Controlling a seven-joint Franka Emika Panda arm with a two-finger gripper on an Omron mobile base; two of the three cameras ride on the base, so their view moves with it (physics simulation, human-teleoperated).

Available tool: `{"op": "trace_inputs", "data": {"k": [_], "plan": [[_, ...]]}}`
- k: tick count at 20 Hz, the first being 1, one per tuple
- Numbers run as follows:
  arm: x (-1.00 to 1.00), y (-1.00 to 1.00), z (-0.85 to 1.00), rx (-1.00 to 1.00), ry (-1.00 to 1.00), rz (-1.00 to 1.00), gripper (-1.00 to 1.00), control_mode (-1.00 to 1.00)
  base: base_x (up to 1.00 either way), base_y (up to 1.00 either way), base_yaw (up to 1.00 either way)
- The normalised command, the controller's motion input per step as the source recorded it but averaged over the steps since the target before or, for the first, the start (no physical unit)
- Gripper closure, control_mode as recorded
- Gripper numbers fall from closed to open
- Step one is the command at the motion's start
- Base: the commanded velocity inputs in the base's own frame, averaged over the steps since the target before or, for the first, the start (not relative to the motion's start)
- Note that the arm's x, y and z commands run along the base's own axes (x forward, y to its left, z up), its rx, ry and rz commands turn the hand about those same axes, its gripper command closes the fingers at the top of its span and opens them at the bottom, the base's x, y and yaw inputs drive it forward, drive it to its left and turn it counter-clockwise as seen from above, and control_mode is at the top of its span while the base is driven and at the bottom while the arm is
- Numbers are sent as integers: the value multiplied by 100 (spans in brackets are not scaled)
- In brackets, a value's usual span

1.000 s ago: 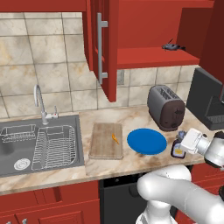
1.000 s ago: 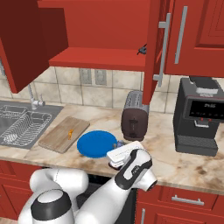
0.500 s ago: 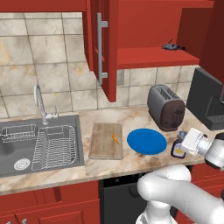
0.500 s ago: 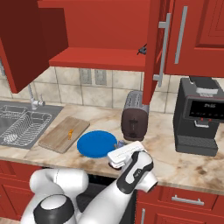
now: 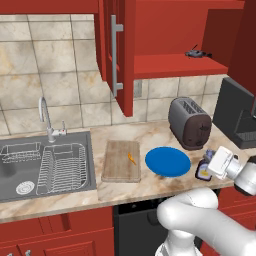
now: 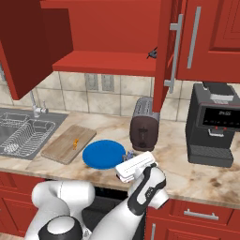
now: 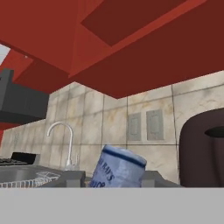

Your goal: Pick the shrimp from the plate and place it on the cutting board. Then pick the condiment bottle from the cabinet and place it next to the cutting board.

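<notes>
The tiny curved orange shrimp [image 5: 131, 159] lies on the rectangular light-brown wooden cutting board [image 5: 120, 161], near its right edge. The round bright blue plate [image 5: 167, 161] sits just beside the board, toward the counter's front edge. The gripper [image 5: 205, 167] holds the blue condiment bottle [image 5: 203, 171] between its fingers, low at the plate's right side near the dark toaster [image 5: 189, 122]. The glossy red wall cabinet [image 5: 172, 65] stands open above.
</notes>
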Motion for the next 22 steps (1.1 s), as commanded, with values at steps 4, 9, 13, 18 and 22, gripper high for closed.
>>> {"op": "trace_inputs", "data": {"k": [4,9,13,18,22], "plan": [[0,2,-20,0,-8,0,100,-100,0,0,0],[0,4,-19,0,-1,0,100,-100,0,0,0],[1,12,-11,0,0,0,100,-100,0,0,0],[3,17,-13,0,0,0,100,-100,0,0,0],[1,22,-16,0,0,0,100,-100,0,0,0]]}}
